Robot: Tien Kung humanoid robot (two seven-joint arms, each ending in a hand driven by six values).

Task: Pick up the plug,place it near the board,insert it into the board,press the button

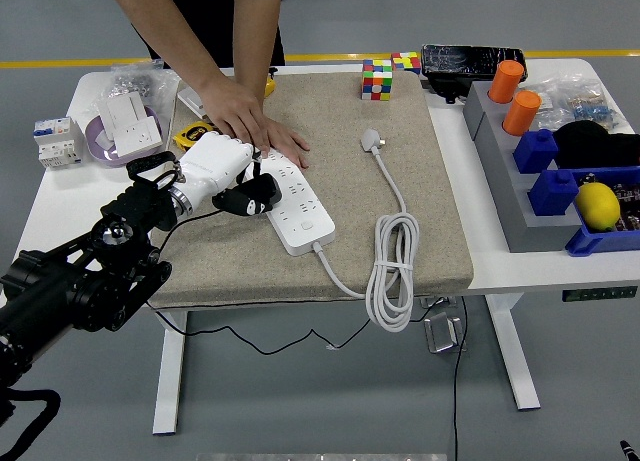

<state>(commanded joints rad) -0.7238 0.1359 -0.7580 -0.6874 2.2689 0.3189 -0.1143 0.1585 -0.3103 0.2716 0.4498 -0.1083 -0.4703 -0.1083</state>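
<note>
White table (60, 196) with beige mat (440, 231). My left hand (225, 171), fingers curled, is at the power strip's (300, 216) left long side, around the middle; I cannot tell whether they grip anything. A person's hand (250, 116) steadies the strip. The strip's own plug (372, 139) lies well to the right.

Power strip (300, 209): white. Its own plug and coiled cable (394, 266): white. Mat (400, 101): beige, woven texture. Table (60, 206): white. Left hand (225, 173): white shell, black fingertips; arm black. Cube (377, 80): multicoloured squares. Cylinders (514, 96): orange. Bins (550, 186): blue. Lemon (598, 205): yellow.
</note>
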